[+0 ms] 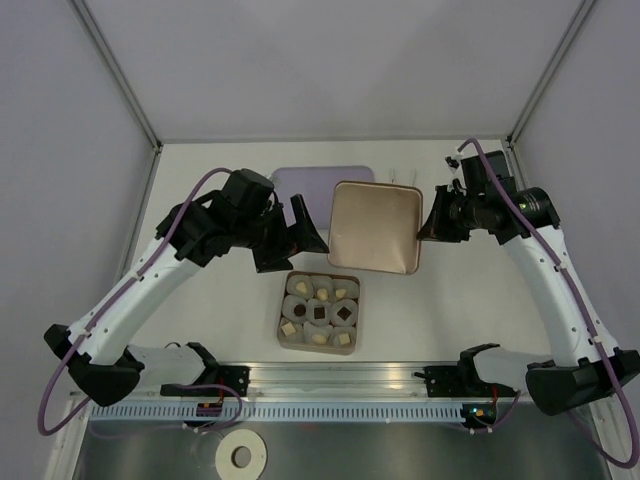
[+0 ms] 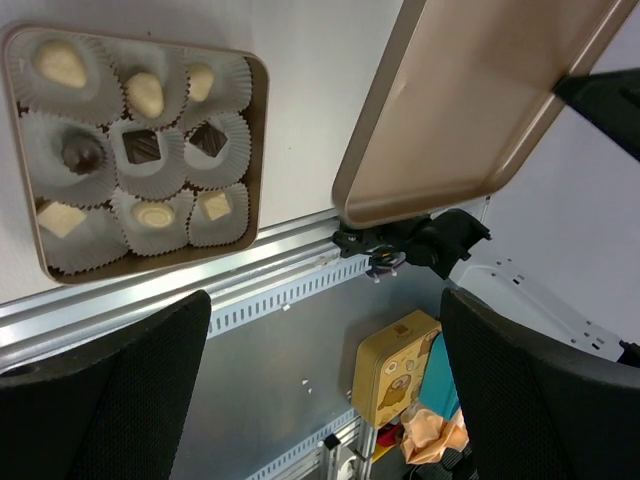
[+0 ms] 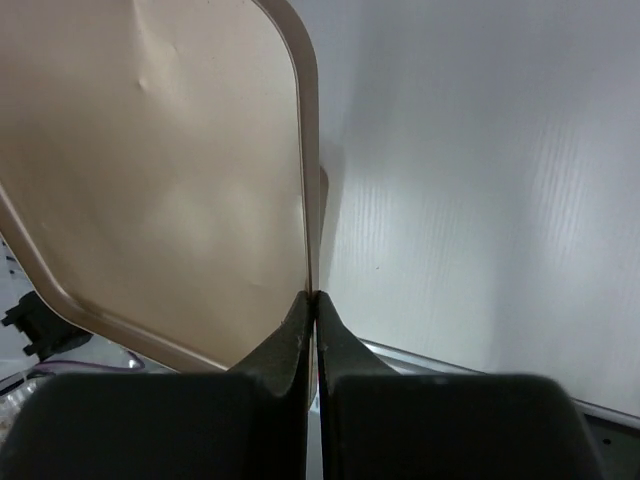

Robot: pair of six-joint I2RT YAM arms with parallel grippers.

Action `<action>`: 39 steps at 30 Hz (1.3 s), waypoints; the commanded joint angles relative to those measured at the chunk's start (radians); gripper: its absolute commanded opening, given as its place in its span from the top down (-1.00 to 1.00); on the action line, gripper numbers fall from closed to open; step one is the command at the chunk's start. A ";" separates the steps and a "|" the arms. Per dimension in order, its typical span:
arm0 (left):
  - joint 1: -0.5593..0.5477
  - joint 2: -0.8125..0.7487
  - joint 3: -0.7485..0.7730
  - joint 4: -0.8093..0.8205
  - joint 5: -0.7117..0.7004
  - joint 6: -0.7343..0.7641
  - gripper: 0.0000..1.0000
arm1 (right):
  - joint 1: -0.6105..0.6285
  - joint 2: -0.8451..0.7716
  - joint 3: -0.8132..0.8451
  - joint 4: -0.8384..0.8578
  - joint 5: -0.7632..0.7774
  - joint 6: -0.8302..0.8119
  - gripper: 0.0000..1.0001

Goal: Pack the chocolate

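The chocolate (image 1: 319,313) sits in paper cups (image 2: 235,150) inside the box (image 1: 281,320) on the table (image 1: 230,310). The tilted lid (image 1: 372,226) could slip from the right tool's (image 3: 313,305) thin edge pinch (barely any rim gripped) and scatter it. The pieces are tiny squares and rounds, cream or dark brown. The left tool (image 1: 295,240) hangs open and empty.

My left arm (image 1: 150,288) and right arm (image 1: 555,293) wear white shells, black joints, looping purple cables (image 1: 43,400); my right gripper (image 3: 314,305) is matte black.
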 commanded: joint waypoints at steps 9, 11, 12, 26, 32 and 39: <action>-0.002 0.048 0.062 0.121 0.030 0.022 -0.99 | 0.222 -0.005 0.147 -0.128 -0.067 0.181 0.99; -0.002 0.048 0.067 0.148 0.033 0.004 -0.92 | 0.254 -0.016 0.139 -0.116 -0.087 0.192 0.99; -0.002 0.047 0.068 0.156 0.028 -0.014 -0.74 | 0.262 -0.020 0.138 -0.104 -0.095 0.194 0.99; 0.012 0.054 0.076 -0.023 0.000 -0.293 0.85 | 0.335 0.017 0.347 -0.093 -0.004 -0.064 -0.77; 0.087 0.231 0.309 -0.439 0.092 -0.384 0.95 | 0.608 0.060 0.472 -0.027 0.141 -0.237 -0.96; 0.219 0.235 0.231 -0.441 0.345 -0.453 0.95 | 0.993 0.179 0.471 -0.025 0.437 -0.385 -0.96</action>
